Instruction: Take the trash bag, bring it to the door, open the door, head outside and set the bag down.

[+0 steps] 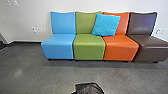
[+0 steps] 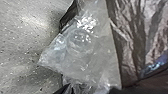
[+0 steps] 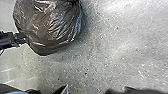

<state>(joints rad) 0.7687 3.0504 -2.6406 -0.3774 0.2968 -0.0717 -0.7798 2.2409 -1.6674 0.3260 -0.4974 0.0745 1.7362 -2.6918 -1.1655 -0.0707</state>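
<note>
Crinkled dark plastic trash bag (image 3: 50, 28) up close, over the speckled grey floor (image 3: 120, 57)! Left pincer (image 3: 24, 38) at its side, likely steadying that sagging bulk; gripping or not, I can't tell, nor for the right pincer (image 3: 91, 89).

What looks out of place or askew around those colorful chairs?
Just the turquoise pillow: it sits tilted, straddling the backs of the green chair and orange chair instead of squarely on one.
</note>
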